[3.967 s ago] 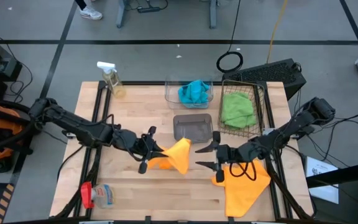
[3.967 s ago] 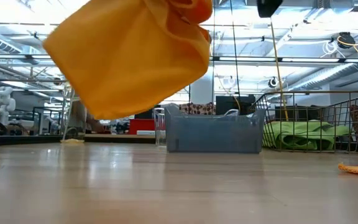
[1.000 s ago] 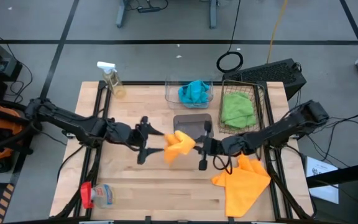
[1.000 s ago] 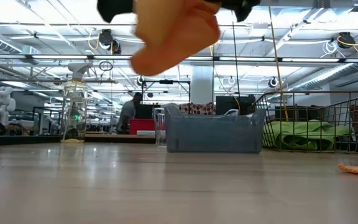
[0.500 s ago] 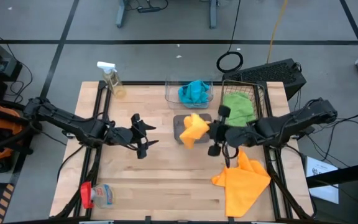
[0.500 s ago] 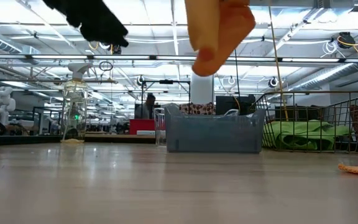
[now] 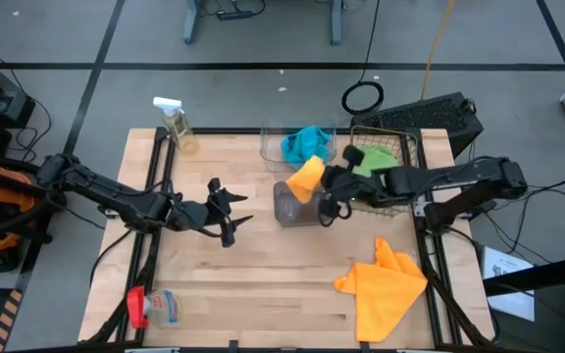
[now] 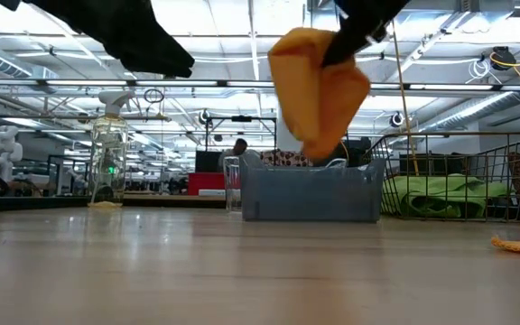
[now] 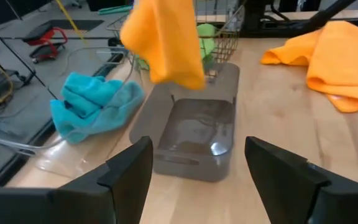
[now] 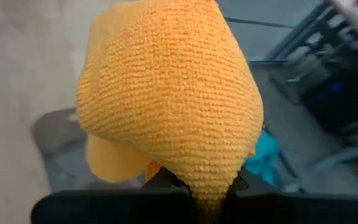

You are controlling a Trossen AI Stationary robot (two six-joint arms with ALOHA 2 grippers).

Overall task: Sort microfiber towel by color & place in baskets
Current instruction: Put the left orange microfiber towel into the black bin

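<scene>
Right claw (image 7: 328,186) grips a bunched orange towel (image 7: 305,178) in the air above the smoky grey tub (image 7: 299,205), its fingers almost wholly hidden by the cloth in the right wrist view, where only a dark edge shows under the fabric. The towel hangs from the claw in a folded lump, its long axis running downward toward the tub, the lower end clear of the rim in the low view. How the folds lie inside the bundle cannot be made out. Left claw (image 7: 226,211) hovers with its fingers spread and holding nothing, over bare worktop (image 7: 263,284) well apart from the tub. A second orange towel (image 7: 383,284) lies spread flat near the worktop's right front corner, all of it inside the edge. Turquoise towels (image 7: 305,144) sit crumpled in the clear tub (image 7: 271,147) behind the grey one; how many are there cannot be told. Green cloth (image 7: 376,162) lies in the wire-mesh basket (image 7: 410,157), partly covered by the right arm.
</scene>
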